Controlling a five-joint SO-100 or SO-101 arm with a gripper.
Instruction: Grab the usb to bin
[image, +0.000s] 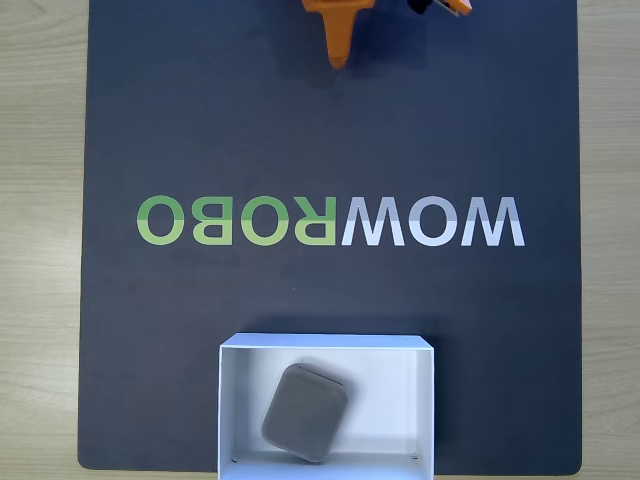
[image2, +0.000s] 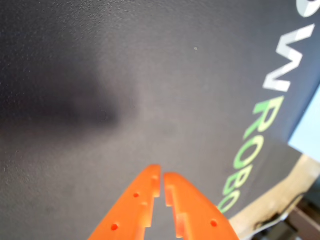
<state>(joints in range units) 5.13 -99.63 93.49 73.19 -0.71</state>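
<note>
The end effector (image2: 161, 181), its orange jaws nearly shut on nothing, sits at the table's far edge in the fixed view, well apart from the usb (image: 305, 411) lying tilted inside the bin (image: 427, 400) at the near edge.

A pale wood-grain table (image: 40, 200) carries a dark mat (image: 330, 130) that covers most of it in the fixed view. The mat bears upside-down green and white lettering (image: 330, 221). A white bin (image: 425, 400) lies on the mat's lower edge, below the lettering.
</note>
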